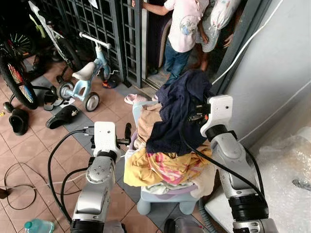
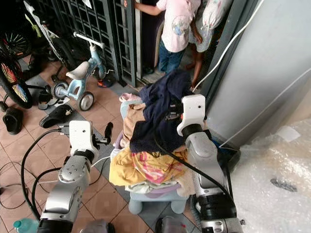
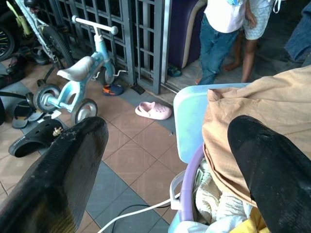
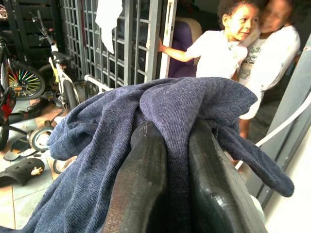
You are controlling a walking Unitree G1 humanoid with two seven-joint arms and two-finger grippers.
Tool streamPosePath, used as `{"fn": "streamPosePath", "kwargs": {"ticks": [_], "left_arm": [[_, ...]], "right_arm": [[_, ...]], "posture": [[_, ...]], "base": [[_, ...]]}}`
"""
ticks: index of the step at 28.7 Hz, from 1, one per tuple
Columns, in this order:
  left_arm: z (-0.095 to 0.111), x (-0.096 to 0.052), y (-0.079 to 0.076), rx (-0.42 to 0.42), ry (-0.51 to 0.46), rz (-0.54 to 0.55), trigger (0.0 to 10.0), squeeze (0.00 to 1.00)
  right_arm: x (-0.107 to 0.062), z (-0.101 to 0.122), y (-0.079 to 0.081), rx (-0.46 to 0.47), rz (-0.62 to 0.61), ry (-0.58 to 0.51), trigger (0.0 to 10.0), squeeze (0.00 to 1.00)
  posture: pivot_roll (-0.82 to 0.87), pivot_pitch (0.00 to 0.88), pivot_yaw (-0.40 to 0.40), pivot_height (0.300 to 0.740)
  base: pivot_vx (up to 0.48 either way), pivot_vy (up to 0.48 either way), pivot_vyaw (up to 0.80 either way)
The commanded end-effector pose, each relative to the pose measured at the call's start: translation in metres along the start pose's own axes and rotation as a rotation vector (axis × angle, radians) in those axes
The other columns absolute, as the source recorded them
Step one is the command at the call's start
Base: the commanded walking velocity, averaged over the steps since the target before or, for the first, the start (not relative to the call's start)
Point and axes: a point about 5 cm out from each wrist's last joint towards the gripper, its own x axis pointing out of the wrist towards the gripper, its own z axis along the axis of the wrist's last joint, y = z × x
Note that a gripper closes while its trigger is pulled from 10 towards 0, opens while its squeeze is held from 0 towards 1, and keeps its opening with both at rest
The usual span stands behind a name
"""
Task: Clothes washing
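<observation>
A purple laundry basin stands on a pale blue stool, heaped with clothes: a yellow patterned cloth, a tan garment and a dark navy garment on top. My right gripper is shut on the navy garment, which drapes over its fingers above the pile. My left gripper is open at the basin's left rim, one finger outside over the floor, the other finger over the tan garment.
Two people stand in the doorway behind the basin, beside a dark metal gate. A small blue tricycle, bicycles, sandals and a pink shoe lie to the left. Black cables cross the floor. Bubble wrap lies on the right.
</observation>
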Motion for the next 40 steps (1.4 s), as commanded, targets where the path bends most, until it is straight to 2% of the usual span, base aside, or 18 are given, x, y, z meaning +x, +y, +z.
{"fn": "streamPosePath", "kwargs": {"ticks": [1,2,3,4,5,10,18,28,40], "left_arm": [[-0.0003,0.0023,-0.0025,0.0,-0.002,-0.01,10.0,0.0],[-0.0003,0.0023,-0.0025,0.0,-0.002,-0.01,10.0,0.0],[0.0004,0.0025,-0.0033,0.001,-0.005,-0.012,10.0,0.0],[0.0007,0.0025,-0.0035,0.002,-0.007,-0.013,10.0,0.0],[0.0008,0.0024,-0.0034,0.002,-0.009,-0.014,10.0,0.0],[0.0009,0.0024,-0.0025,0.006,-0.009,-0.012,10.0,0.0],[0.0008,0.0031,-0.0004,0.011,-0.009,-0.007,10.0,0.0],[0.0011,0.0035,-0.001,0.013,-0.011,-0.015,10.0,0.0],[0.003,0.004,-0.0021,-0.007,-0.025,-0.021,10.0,0.0]], "right_arm": [[-0.0034,0.0009,0.0006,0.011,0.012,0.001,0.4,0.0],[-0.0034,0.0009,0.0006,0.011,0.012,0.001,0.4,0.0],[-0.0039,0.0009,0.0013,0.012,0.016,0.003,2.3,0.0],[-0.004,0.001,0.0029,0.004,0.025,0.003,4.8,0.0],[-0.0045,0.0011,0.0053,0.0,0.037,0.009,10.0,0.0],[-0.0043,0.0003,0.0074,0.008,0.039,0.02,10.0,0.0],[-0.0023,-0.0021,0.0078,0.012,0.035,0.038,10.0,0.0],[-0.0023,-0.0054,0.0083,0.023,0.03,0.059,10.0,0.0],[-0.0013,-0.0051,0.0078,0.022,0.026,0.062,10.0,0.0]], "posture": [[-0.01,0.0,-0.038,0.74],[-0.01,0.0,-0.038,0.74],[-0.01,0.0,-0.038,0.74],[-0.01,0.0,-0.038,0.74],[-0.01,0.0,-0.035,0.74],[-0.01,0.0,-0.031,0.74],[-0.01,0.0,-0.028,0.74],[-0.01,0.0,-0.023,0.74],[-0.01,0.0,-0.024,0.74]], "base": [[0.0,0.0,0.0],[0.0,0.0,0.0],[0.0,0.0,0.0],[0.0,0.0,0.0],[0.0,0.0,0.0],[0.0,0.0,0.0],[0.0,-0.255,0.0],[-0.255,-0.26,-0.04],[0.0,0.0,-0.79]]}}
